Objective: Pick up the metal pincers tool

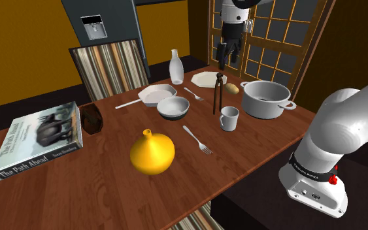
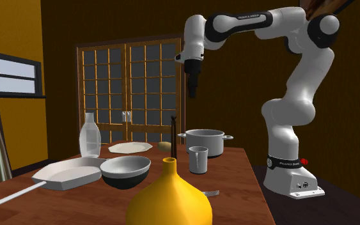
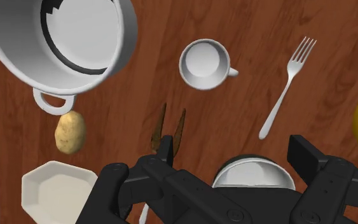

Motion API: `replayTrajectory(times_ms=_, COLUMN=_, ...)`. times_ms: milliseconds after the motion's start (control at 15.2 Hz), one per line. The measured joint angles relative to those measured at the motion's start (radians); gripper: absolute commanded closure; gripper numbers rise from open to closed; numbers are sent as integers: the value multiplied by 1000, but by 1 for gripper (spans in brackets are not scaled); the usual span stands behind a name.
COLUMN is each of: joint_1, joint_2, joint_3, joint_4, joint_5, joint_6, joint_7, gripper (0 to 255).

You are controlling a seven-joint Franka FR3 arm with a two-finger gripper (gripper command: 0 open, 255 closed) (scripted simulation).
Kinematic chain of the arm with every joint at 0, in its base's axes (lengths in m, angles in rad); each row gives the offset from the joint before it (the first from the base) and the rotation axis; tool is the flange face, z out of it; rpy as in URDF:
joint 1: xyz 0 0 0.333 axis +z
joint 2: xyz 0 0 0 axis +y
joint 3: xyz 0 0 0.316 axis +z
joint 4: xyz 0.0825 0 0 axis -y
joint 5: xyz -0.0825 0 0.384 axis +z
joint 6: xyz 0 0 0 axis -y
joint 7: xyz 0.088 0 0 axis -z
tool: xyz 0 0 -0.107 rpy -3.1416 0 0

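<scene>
Gripper (image 3: pixel 233 145) spread wide, high above upright pincers (image 3: pixel 179 130); book (image 1: pixel 38 134) reads "The Path Ahead".

Shoulder view: high, beside arm (image 1: pixel 346 124), facing down across bench (image 1: pixel 110 189) toward doors (image 1: pixel 274 32) at upper right. Second exterior view: low, near bench level, close behind yellow vase (image 2: pixel 169 198), facing same doors, arm at right. Wrist view: overhead, straight down, fingers (image 3: pixel 304 153) at bottom edge. All three share pot (image 1: pixel 265 98) and mug (image 1: pixel 229 118).

Arching the arm (image 2: pixel 300 96) high, wrist bent straight down. Holding the gripper (image 3: pixel 233 147) aloft, fingers apart, seemingly clasping nothing.
</scene>
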Motion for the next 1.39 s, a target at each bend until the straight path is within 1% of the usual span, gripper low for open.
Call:
replayTrajectory(times_ms=462, joint_1=-32, joint_2=222, joint_3=-74, joint_4=59, joint_5=-8, joint_6=134, joint_7=-72, gripper=0)
replayTrajectory(times_ms=594, joint_1=-39, joint_2=296, joint_3=-93, joint_4=104, joint_5=-3, joint_6=154, joint_7=-93, gripper=0)
replayTrajectory(times_ms=1122, joint_1=-42, joint_2=348, joint_3=-102, joint_4=49, joint_5=2, joint_6=258, joint_7=-102, gripper=0)
replayTrajectory(times_ms=1188, joint_1=-42, joint_2=350, joint_3=-102, joint_4=44, joint_5=2, joint_6=264, joint_7=-103, gripper=255)
replayTrajectory(times_ms=1386, joint_1=-42, joint_2=351, joint_3=-102, joint_4=40, joint_5=2, joint_6=271, joint_7=-103, gripper=255)
